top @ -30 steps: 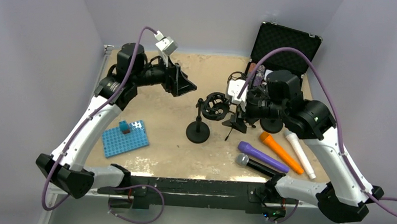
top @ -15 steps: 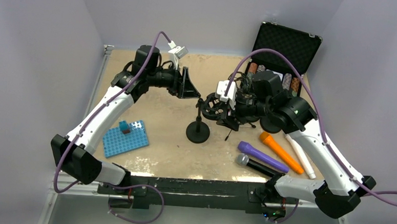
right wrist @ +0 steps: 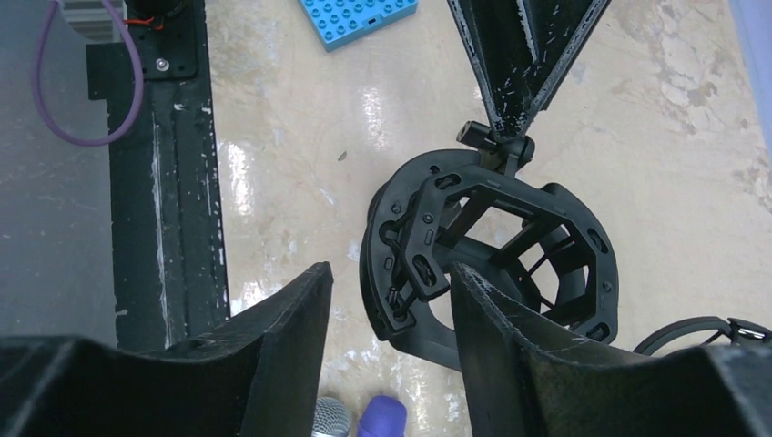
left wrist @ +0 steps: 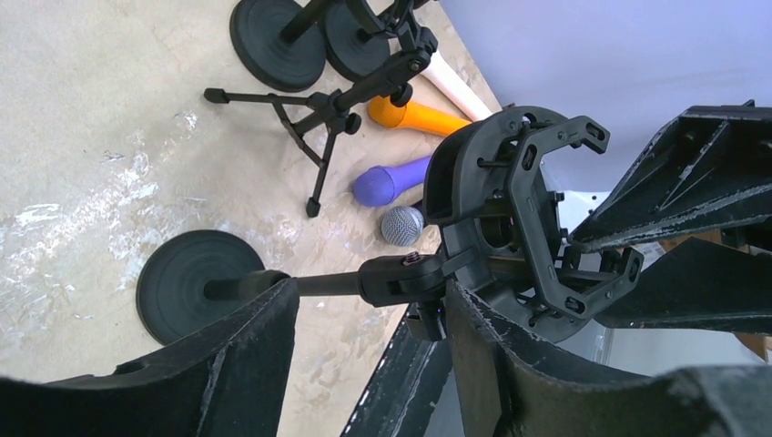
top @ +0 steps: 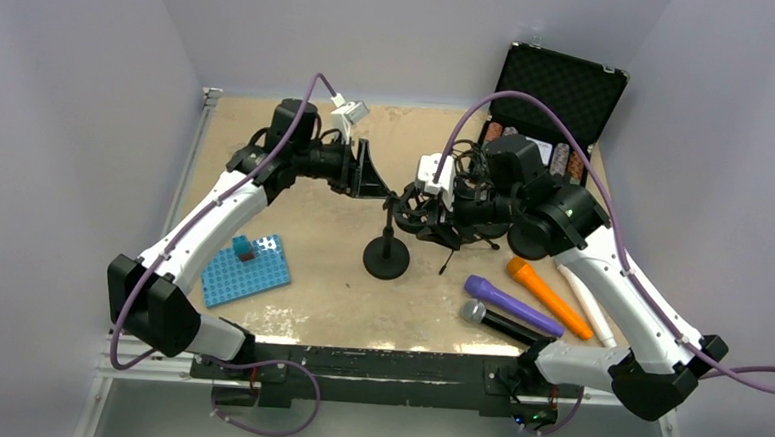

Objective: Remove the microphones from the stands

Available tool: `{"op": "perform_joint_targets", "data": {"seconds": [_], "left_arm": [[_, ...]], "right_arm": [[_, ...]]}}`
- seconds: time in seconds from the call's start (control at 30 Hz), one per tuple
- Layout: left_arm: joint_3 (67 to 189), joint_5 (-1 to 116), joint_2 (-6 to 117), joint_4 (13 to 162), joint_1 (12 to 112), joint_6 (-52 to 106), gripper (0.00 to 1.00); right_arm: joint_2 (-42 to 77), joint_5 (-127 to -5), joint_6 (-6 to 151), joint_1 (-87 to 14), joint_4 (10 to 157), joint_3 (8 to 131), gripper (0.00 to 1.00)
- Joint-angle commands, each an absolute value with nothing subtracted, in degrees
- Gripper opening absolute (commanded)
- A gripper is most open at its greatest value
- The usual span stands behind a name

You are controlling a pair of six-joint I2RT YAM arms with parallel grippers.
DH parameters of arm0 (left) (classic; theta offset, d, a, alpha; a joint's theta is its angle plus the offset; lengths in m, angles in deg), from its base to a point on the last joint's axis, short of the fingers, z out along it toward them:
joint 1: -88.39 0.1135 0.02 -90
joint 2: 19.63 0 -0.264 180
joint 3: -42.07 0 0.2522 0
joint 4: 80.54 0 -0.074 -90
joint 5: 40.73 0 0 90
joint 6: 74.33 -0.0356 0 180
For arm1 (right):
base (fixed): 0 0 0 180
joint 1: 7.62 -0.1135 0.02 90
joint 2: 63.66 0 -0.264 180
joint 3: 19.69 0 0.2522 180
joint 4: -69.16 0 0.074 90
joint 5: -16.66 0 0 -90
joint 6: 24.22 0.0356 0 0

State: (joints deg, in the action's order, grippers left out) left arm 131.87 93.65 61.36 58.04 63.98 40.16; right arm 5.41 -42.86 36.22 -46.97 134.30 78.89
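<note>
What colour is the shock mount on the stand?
The shock mount is black all over. It shows best in the right wrist view.

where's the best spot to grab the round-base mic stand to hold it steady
Grip the thin upright pole just under the swivel knuckle, coming in level from the left arm's side. It is narrow and rigid, so it fits between the jaws; the cage above is wide and probably springy.

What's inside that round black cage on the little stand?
The cage looks empty: the table shows through its middle. Fingers of the right gripper cover its lower edge.
</note>
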Motion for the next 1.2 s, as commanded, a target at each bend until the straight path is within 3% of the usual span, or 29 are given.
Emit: {"op": "perform_joint_targets", "data": {"seconds": [0.0,0.33,0.67,1.17], "left_arm": [[132.6,94.4,62.3,61.3,64.2,42.3,0.64],[133.1,94.5,64.5,61.5,64.2,42.8,0.63],[131.9,89.0,65.4,56.9,64.2,40.9,0.63],[126.8,79.3,66.9,51.9,64.2,39.0,0.62]], "right_arm": [[5.7,-41.0,37.1,-47.0,132.2,79.0,0.52],[7.0,-41.7,37.2,-47.0,131.5,78.0,0.44],[8.5,-40.9,37.8,-47.0,130.4,77.4,0.27],[9.6,-42.0,38.1,-47.0,128.9,75.6,0.18]]}}
